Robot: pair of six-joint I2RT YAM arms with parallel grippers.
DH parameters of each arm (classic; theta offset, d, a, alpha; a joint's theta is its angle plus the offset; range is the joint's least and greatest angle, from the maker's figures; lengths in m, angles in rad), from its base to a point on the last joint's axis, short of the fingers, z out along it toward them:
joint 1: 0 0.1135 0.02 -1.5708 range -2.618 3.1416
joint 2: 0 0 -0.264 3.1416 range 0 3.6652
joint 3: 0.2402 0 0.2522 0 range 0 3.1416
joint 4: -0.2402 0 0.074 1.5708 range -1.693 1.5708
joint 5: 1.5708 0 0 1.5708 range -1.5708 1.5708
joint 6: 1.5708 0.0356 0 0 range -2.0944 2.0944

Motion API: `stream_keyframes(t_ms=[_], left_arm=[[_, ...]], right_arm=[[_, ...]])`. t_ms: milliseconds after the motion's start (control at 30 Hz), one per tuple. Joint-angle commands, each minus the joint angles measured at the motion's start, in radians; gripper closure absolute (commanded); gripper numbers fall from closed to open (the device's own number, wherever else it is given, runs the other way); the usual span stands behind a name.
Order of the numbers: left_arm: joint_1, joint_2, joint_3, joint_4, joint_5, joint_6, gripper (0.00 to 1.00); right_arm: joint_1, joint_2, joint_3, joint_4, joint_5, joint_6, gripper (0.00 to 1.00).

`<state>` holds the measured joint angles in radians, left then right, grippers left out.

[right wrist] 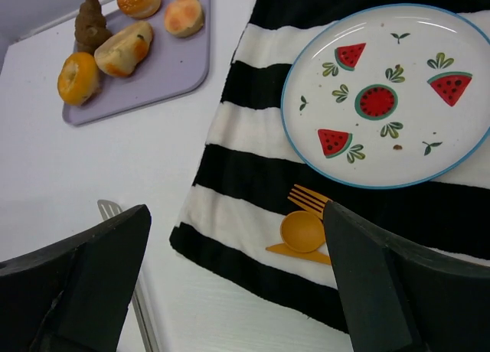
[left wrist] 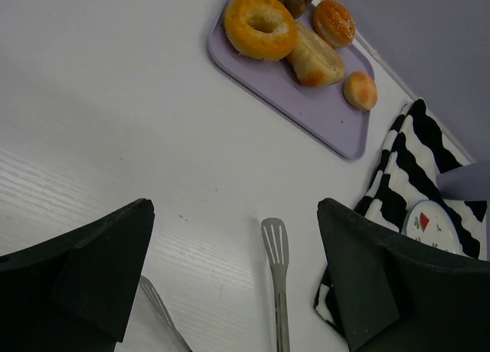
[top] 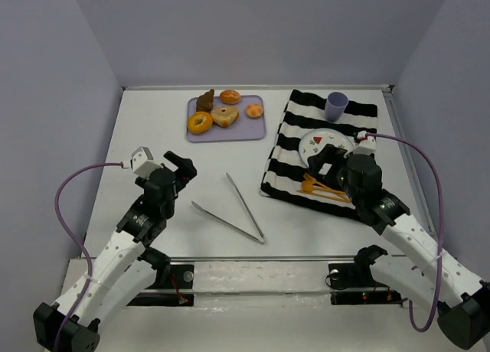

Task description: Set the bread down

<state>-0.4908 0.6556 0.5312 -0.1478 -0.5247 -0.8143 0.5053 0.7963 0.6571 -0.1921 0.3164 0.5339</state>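
The bread (top: 224, 115) is a pale tan roundish piece lying on a lavender tray (top: 249, 129) at the back of the table, between an orange ring doughnut (top: 200, 122) and small orange buns. The left wrist view shows the bread (left wrist: 315, 59) far ahead of my left gripper (left wrist: 233, 206), which is open and holds nothing. My left gripper (top: 181, 168) hovers left of the metal tongs (top: 243, 206). My right gripper (top: 328, 158) is open and empty above the striped cloth, near the watermelon plate (right wrist: 285, 99). In the right wrist view the bread (right wrist: 122, 50) sits far off to the upper left.
A dark brown pastry (top: 205, 101) also lies on the tray. A black-and-white striped cloth (top: 291, 130) carries the plate, a purple cup (top: 335, 105) and orange plastic cutlery (right wrist: 302, 231). One tong tip (left wrist: 276, 245) lies between my left fingers' line of sight.
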Motion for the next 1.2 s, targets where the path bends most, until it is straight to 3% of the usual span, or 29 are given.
stream_keyframes(t_ms=[0, 233, 333, 400, 533, 800, 1167], left_arm=[[-0.003, -0.011, -0.013, 0.025, -0.046, -0.013, 0.01], [-0.003, -0.004, -0.008, 0.025, -0.049, -0.011, 0.01], [-0.003, -0.002, -0.008, 0.025, -0.051, -0.010, 0.01], [-0.003, -0.002, -0.007, 0.025, -0.051, -0.009, 0.01], [-0.003, -0.002, -0.004, 0.019, -0.046, -0.008, 0.01], [-0.002, -0.007, -0.005, 0.007, -0.050, -0.008, 0.01], [-0.002, -0.025, -0.014, 0.005, -0.049, -0.013, 0.01]], right_arm=[[0.001, -0.019, 0.004, 0.072, -0.046, -0.046, 0.00], [0.001, -0.003, -0.039, 0.244, -0.509, -0.230, 0.00], [0.013, 0.047, -0.024, 0.232, -0.577, -0.285, 0.00], [0.091, 0.087, 0.009, 0.206, -0.547, -0.346, 0.00], [0.376, 0.281, 0.129, 0.087, -0.323, -0.492, 0.00], [0.622, 0.518, 0.205, 0.013, -0.238, -0.555, 0.00], [0.765, 0.695, 0.220, -0.035, -0.054, -0.388, 0.00]])
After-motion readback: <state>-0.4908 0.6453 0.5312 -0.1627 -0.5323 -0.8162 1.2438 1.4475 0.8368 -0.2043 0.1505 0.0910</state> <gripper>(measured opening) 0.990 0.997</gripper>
